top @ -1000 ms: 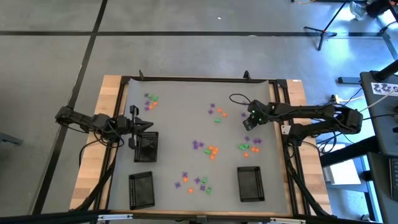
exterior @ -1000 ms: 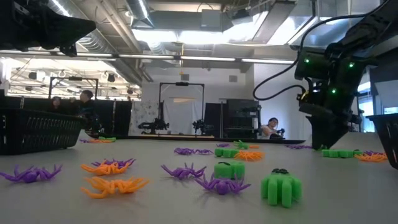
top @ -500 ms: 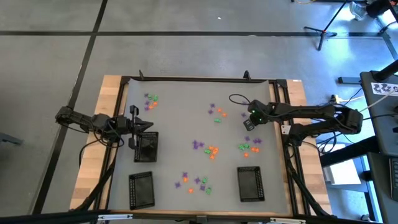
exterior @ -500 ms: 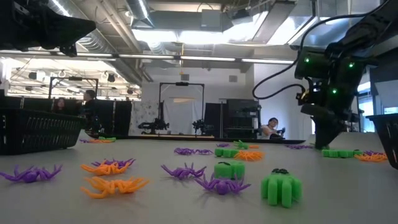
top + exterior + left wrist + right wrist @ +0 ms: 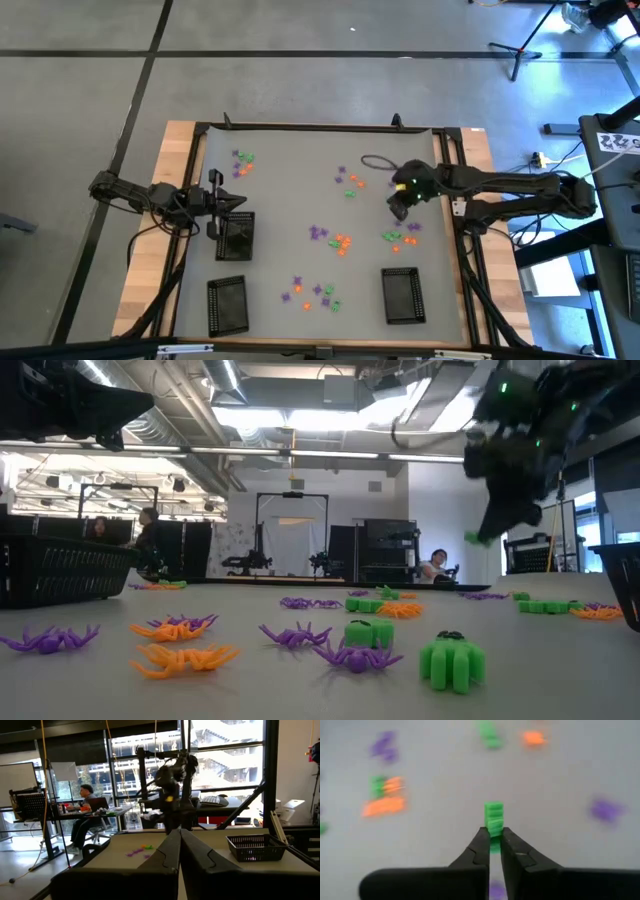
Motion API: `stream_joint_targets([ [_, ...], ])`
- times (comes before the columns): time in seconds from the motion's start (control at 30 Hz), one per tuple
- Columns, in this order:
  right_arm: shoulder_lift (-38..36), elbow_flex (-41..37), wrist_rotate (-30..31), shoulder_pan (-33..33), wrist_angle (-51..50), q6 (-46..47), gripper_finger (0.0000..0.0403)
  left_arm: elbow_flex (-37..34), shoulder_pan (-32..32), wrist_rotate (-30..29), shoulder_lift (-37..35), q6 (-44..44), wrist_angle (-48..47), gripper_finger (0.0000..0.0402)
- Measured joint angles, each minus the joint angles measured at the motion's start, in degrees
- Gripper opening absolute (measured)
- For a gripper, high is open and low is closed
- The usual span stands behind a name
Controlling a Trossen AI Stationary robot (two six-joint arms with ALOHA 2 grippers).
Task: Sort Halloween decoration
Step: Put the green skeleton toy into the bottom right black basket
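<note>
The Halloween decoration lies in small clusters of orange, purple and green trinkets [image 5: 330, 238] on the grey table top; in the low view they are spiders [image 5: 180, 628] and green blocks [image 5: 452, 660]. My right gripper [image 5: 397, 207] hangs above the table's right half, shut on one green trinket [image 5: 494, 817], also seen in the low view [image 5: 470, 538]. My left gripper [image 5: 179, 834] is shut on nothing and waits at the left edge [image 5: 240, 202], above a black mesh tray [image 5: 235, 238]. My right gripper pinches the green trinket by its near end [image 5: 494, 831], between the tips of its two fingers [image 5: 481, 840]. The fingers slant downward from above. The trinket sticks out past the fingertips, lifted clear of the table.
Two more black mesh trays stand near the front edge, one left [image 5: 228, 305] and one right [image 5: 403, 296]. Other trinket clusters [image 5: 402, 235] lie at the far left [image 5: 243, 163], the far middle [image 5: 350, 182], the near middle [image 5: 310, 292] and below my right gripper.
My right gripper has shut on the green trinket at the table top, then risen well above the table and tipped, taking the trinket with it. The trinket is now lifted clear. The left arm has kept still.
</note>
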Motion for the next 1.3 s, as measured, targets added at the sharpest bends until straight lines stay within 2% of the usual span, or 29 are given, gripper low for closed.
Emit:
stream_joint_targets([
  [0.23,0.01,3.13,1.06,19.29,0.05,1.7,0.0025,0.0,-0.02,0.0,0.0,0.0,0.0,0.0],
  [0.5,0.01,3.61,5.36,39.02,-0.13,17.62,0.0024,0.0,0.0,0.0,0.0,0.0,0.02,0.0],
  [0.77,2.26,3.15,14.06,53.34,1.73,31.78,0.0028,-0.01,0.0,0.0,0.01,0.0,0.0,0.0],
  [1.03,11.22,3.11,14.68,57.09,8.08,33.45,0.0041,0.0,0.01,0.0,0.02,0.0,0.0,0.0],
  [1.3,13.65,3.16,12.99,54.95,8.24,30.62,0.015,-0.01,-0.02,0.0,0.0,0.0,0.0,0.0],
])
